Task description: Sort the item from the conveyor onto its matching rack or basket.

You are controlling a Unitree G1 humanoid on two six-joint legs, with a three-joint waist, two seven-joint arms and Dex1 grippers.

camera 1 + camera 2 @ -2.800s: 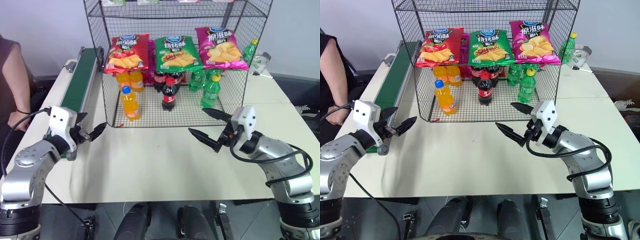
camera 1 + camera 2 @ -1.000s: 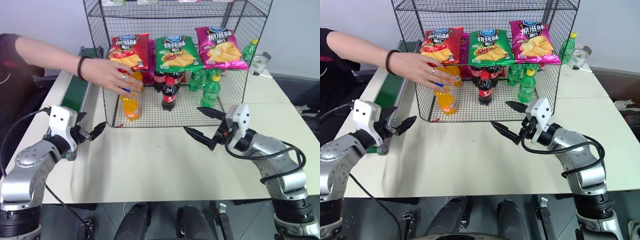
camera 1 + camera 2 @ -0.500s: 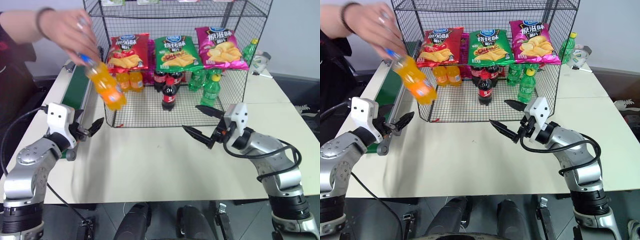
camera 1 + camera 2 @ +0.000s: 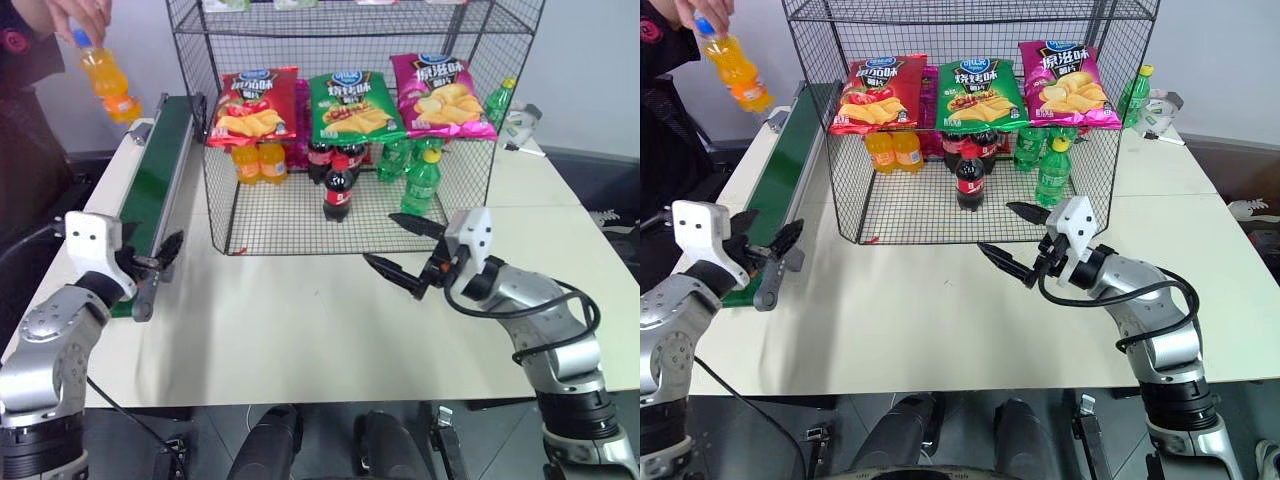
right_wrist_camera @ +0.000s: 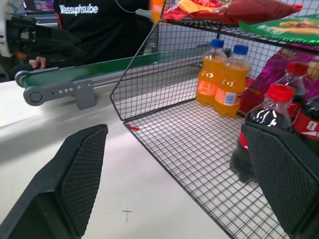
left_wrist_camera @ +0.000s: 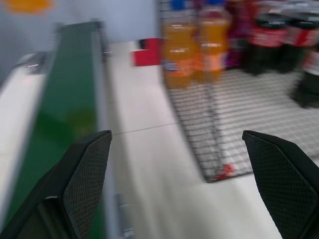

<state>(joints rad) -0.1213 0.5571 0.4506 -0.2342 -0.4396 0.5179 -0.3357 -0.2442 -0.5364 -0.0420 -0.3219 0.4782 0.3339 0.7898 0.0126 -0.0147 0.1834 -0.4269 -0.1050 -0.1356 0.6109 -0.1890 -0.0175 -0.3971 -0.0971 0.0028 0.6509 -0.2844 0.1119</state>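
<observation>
both grippers, left (image 4: 160, 262) and right (image 4: 398, 247), stand wide and empty; wait until the person's hand (image 4: 78, 12) sets the bottle (image 4: 104, 80) on the conveyor (image 4: 155, 165), then grasp it.

Cream table (image 4: 300, 320): carries a long green conveyor (image 4: 155, 170) along its left side and a black wire-mesh rack (image 4: 350, 215) at centre rear. Behind the rack's right corner, on an adjoining tabletop, one green bottle (image 4: 500, 102) stands upright beside a pale rolled object (image 4: 522, 124).
</observation>
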